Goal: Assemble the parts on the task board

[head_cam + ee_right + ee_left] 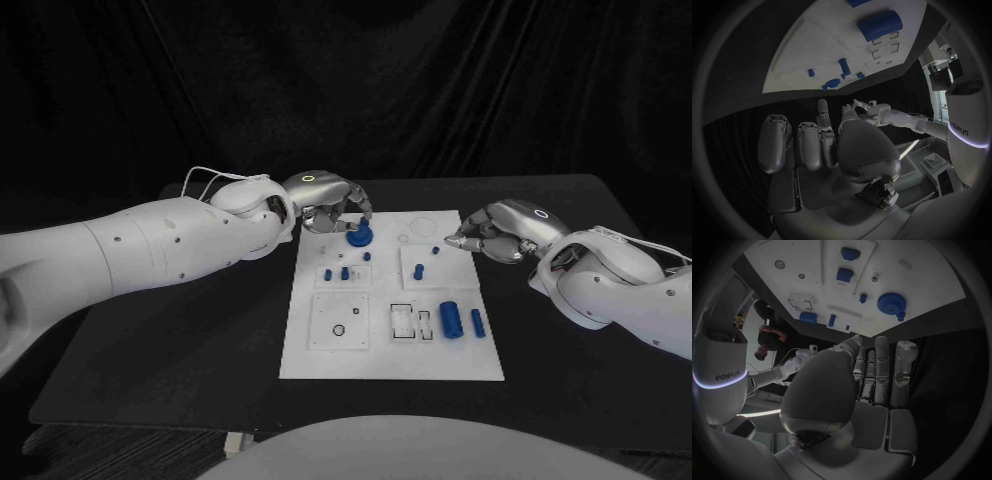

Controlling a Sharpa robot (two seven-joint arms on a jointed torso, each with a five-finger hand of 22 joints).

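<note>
The white task board (397, 352) lies mid-table. A blue gear-like round part (358, 238) sits near its far left corner, also seen in the left wrist view (891, 303). My left hand (329, 200) hovers just behind this part, fingers (881, 371) curled in and holding nothing. My right hand (490, 234) is at the board's far right edge, its fingers (798, 145) curled and empty. Small blue pegs (346, 272) stand mid-board. A large blue cylinder (451, 318) lies at the right, also in the right wrist view (879, 24).
A thinner blue cylinder (477, 321) lies beside the large one. A small black ring (339, 330) sits on a square plate at the board's near left. Rectangular slots (411, 320) lie mid-board. Black table (173, 350) surrounds the board.
</note>
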